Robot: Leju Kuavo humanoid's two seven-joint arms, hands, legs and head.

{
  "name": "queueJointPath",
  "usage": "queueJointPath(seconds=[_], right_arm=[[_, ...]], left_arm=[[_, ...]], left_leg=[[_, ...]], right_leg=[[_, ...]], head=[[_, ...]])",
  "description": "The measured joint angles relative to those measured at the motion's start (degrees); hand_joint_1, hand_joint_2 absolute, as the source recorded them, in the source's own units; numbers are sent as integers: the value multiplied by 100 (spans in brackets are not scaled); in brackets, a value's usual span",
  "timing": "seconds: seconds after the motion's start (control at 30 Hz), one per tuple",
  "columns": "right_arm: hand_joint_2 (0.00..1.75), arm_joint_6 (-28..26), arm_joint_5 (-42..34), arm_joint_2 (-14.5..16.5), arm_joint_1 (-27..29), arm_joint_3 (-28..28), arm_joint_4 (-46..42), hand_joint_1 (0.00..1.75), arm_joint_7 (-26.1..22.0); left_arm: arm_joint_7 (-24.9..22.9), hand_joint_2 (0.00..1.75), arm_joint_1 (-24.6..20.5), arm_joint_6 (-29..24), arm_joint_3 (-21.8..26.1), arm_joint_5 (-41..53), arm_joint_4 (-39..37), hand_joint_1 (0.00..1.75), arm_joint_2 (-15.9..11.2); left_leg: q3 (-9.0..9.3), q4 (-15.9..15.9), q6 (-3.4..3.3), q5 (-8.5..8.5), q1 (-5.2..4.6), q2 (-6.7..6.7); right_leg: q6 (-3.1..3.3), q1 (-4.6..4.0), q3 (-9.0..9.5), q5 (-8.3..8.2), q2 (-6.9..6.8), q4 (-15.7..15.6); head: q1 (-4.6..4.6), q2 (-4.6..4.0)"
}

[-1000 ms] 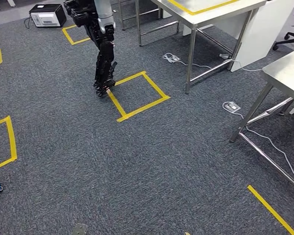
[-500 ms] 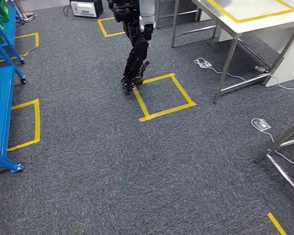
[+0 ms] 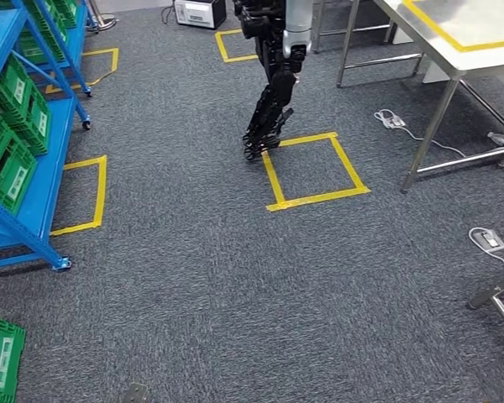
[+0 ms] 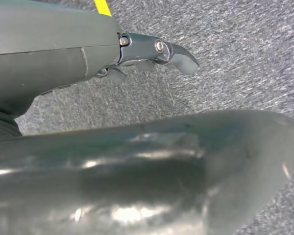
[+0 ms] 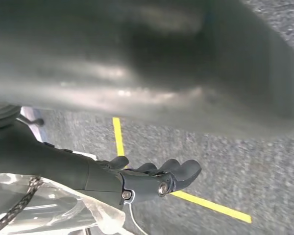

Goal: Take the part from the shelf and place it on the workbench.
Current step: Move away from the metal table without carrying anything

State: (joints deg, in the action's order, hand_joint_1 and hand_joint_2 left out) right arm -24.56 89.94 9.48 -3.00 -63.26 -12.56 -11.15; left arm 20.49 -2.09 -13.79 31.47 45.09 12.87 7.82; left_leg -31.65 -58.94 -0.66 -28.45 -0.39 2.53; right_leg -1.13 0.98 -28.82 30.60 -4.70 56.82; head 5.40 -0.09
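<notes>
- One blue metal shelf (image 3: 49, 159) at 9 o'clock holds green ribbed plastic bins (image 3: 12, 164); the part itself cannot be made out.
- One steel-legged tabletop (image 3: 484, 21) at 2 o'clock.
- Four yellow tape squares (image 3: 316, 172) on grey carpet.
- Left hand (image 4: 138, 51): fingers straight, empty.
- Right hand (image 5: 145, 181): fingers loosely extended, empty, beside crinkled clear plastic (image 5: 64, 205).

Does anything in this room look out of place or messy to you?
A green crate sits on the carpet beside the blue shelf rather than on it, and loose white cables trail under the metal table.
</notes>
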Motion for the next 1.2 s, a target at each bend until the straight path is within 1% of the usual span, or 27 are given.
queueJointPath(seconds=[0.03, 0.1, 0.17, 0.23, 0.3, 0.33, 0.37, 0.4, 0.43, 0.47, 0.5, 0.53, 0.57, 0.6, 0.63, 0.7, 0.77, 0.8, 0.83, 0.87, 0.9, 0.97, 1.03, 1.07, 1.1, 1.13, 1.2], right_arm=[[0, 1, -1, 1, -6, 1, 0, 0, 0], [0, 1, -1, 1, -29, 1, -1, 0, 0], [0, -1, -2, -1, -50, 1, -1, 0, -1], [0, -3, -3, -2, -43, 2, 0, 0, -2], [0, -4, -11, -2, -20, 4, 2, 0, -1], [0, -5, -19, -3, -10, 4, 2, 0, 2], [0, -5, -26, -5, -4, 4, 2, 0, 5], [0, -5, -31, -7, 0, 4, 1, 0, 8], [0, -5, -33, -8, 2, 4, 1, 0, 10], [0, -5, -34, -8, 1, 5, 2, 0, 11], [0, -6, -33, -7, 1, 7, 2, 0, 10], [0, -6, -32, -7, -3, 9, 3, 0, 9], [0, -6, -33, -6, -8, 10, 3, 0, 8], [0, -6, -32, -6, -12, 11, 3, 0, 5], [0, -6, -31, -6, -15, 12, 3, 0, 3], [0, -6, -31, -7, -3, 13, 3, 0, -6], [0, -7, -34, -10, 17, 13, 3, 0, -10], [0, -7, -37, -12, 21, 12, 3, 0, -10], [0, -8, -37, -14, 19, 12, 3, 0, -11], [0, -8, -37, -15, 16, 12, 3, 0, -11], [0, -8, -37, -14, 13, 13, 3, 0, -10], [0, -8, -34, -10, 9, 14, 3, 0, -10], [0, -7, -29, -5, 3, 14, 3, 0, -9], [0, -6, -28, -3, -4, 14, 3, 0, -7], [0, -6, -26, -4, -18, 15, 3, 0, -5], [0, -7, -24, -4, -33, 17, 3, 0, -3], [0, -9, -24, -5, -47, 19, 4, 0, -4]], left_arm=[[3, 0, -8, -2, 1, 0, -1, 0, -2], [10, 0, 2, -5, 5, 0, -2, 0, -3], [11, 0, 22, -7, 11, 1, -1, 0, -5], [13, 0, 12, -3, 13, 5, -1, 0, -4], [13, 0, -1, 6, 14, 12, -2, 0, 4], [13, 0, 1, 9, 15, 15, -2, 0, 8], [13, 0, 5, 9, 16, 19, -2, 0, 11], [13, 0, 8, 9, 16, 22, -2, 0, 15], [13, 0, 8, 9, 17, 25, -2, 0, 17], [14, 0, 1, 9, 18, 27, -2, 0, 17], [16, 0, -9, 9, 19, 28, -2, 0, 19], [20, 0, -18, 9, 20, 28, -2, 0, 19], [23, 0, -20, 9, 21, 28, -2, 0, 18], [27, 0, -15, 9, 23, 28, -2, 0, 19], [29, 0, -7, 9, 26, 29, -2, 0, 18], [32, 0, -11, 9, 28, 34, -2, 0, 19], [37, 0, -32, 9, 28, 42, -2, 0, 19], [38, 0, -35, 9, 28, 44, -2, 0, 19], [39, 0, -27, 11, 28, 48, -2, 0, 19], [40, 0, -16, 15, 28, 49, -2, 0, 20], [42, 0, -5, 19, 28, 51, -2, 0, 20], [49, 0, -10, 24, 28, 52, -2, 0, 13], [62, 0, -44, 24, 28, 54, -2, 0, 3], [68, 0, -53, 24, 28, 55, -2, 0, -1], [73, 0, -51, 24, 29, 56, -2, 0, -2], [77, 0, -36, 24, 30, 58, -2, 0, -2], [82, 0, -15, 23, 31, 60, -2, 0, -7]], left_leg=[[48, 103, -30, -1, -24, 36], [55, 150, -84, 14, -25, -71], [88, 228, -144, 68, 4, -159], [106, 270, -191, 101, 19, -245], [108, 269, -215, 95, 15, -359], [115, 267, -215, 87, 16, -421], [127, 263, -206, 77, 20, -485], [144, 257, -188, 65, 29, -549], [159, 244, -160, 47, 40, -609], [162, 216, -123, 16, 38, -667], [159, 194, -84, -10, 35, -719], [149, 180, -44, -32, 34, -768], [138, 176, -3, -40, 37, -815], [137, 184, 30, -34, 54, -854], [123, 156, 57, -49, 65, -823], [-29, -178, 98, -240, 72, -613], [-394, -925, 124, -611, 75, -393], [-571, -1278, 130, -748, 79, -355], [-670, -1473, 127, -782, 80, -340], [-660, -1450, 112, -704, 77, -334], [-539, -1208, 85, -541, 67, -317], [-119, -400, -6, -204, 7, -123], [138, 104, -72, -96, -63, 55], [160, 166, -86, -106, -84, 60], [164, 189, -103, -96, -90, 4], [182, 234, -121, -54, -79, -51], [220, 325, -170, 43, -41, -145]], right_leg=[[-35, -3, 24, 20, -45, -6], [-104, 6, 82, 42, -114, -25], [-156, 17, 48, 149, 53, 114], [-183, 22, -269, 449, 339, 731], [-202, 25, -693, 689, 444, 1476], [-212, 27, -816, 661, 454, 1621], [-223, 32, -836, 525, 461, 1550], [-235, 44, -746, 304, 490, 1266], [-247, 65, -591, 74, 565, 874], [-253, 87, -425, -69, 682, 491], [-236, 102, -305, -142, 777, 221], [-203, 104, -234, -138, 839, 89], [-154, 92, -197, -106, 844, 57], [-95, 83, -180, -114, 788, 62], [-49, 77, -157, -125, 734, 54], [25, 73, -134, -147, 610, 29], [68, 42, -130, -132, 464, 26], [82, 25, -131, -121, 389, 26], [90, 9, -136, -110, 323, 26], [94, -4, -138, -98, 260, 26], [94, -14, -135, -84, 199, 25], [79, -31, -95, -48, 82, 26], [29, -36, -47, -9, -21, 24], [-5, -33, -25, 4, -70, 13], [-37, -26, 17, 6, -120, -7], [-70, -20, 40, 13, -100, -1], [-119, -17, -29, 181, 122, 221]], head=[[-2, 0], [-4, 0], [-21, 0], [-42, 0], [-43, 0], [-43, 0], [-43, 0], [-43, 0], [-44, 0], [-50, 0], [-52, 0], [-56, 0], [-58, 0], [-56, 0], [-55, 0], [-31, 0], [-9, 0], [-10, 0], [-9, 0], [-10, 0], [-9, 0], [-10, 0], [-18, 0], [-21, 0], [-25, 0], [-24, 0], [-34, 0]])
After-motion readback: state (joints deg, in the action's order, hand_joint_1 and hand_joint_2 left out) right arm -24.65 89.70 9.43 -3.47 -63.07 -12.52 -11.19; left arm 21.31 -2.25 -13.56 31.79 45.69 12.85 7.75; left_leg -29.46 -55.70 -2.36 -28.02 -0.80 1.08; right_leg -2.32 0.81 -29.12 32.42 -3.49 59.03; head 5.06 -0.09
